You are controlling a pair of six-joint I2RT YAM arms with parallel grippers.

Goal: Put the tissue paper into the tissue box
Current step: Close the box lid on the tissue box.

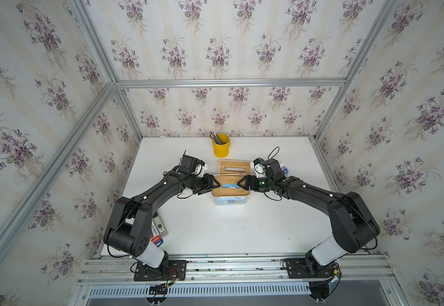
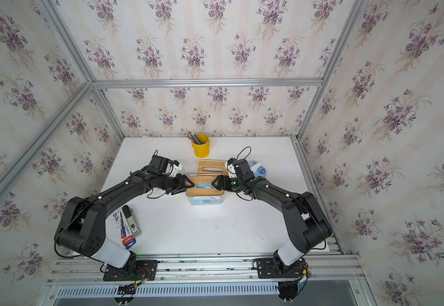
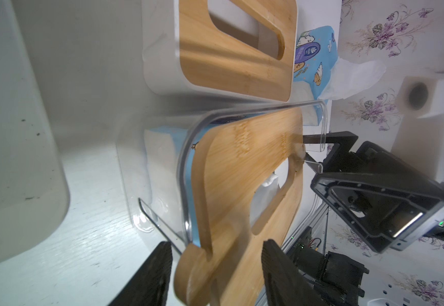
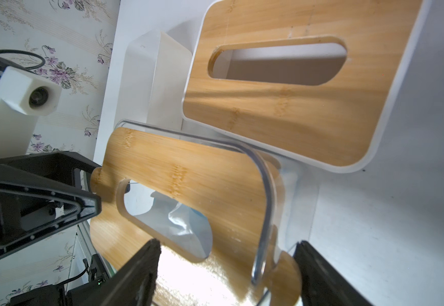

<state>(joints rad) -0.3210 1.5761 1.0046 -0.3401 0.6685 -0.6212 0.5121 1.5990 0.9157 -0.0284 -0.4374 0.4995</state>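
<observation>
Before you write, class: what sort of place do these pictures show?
Likely a robot test cell dressed as a home: aluminium frame lined with floral wallpaper, left arm and right arm bolted to a rail, yellow pencil pot on the table.

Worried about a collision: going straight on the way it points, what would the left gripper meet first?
Most likely the wooden lid, whose end sits inside the left gripper.

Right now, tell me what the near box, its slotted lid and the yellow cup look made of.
Near box: probably clear, glossy plastic; the tissue pack shows through its walls.
Slotted lid: bamboo or light wood, matt, with visible grain bands.
Yellow cup: likely painted metal, smooth; plastic is possible.
</observation>
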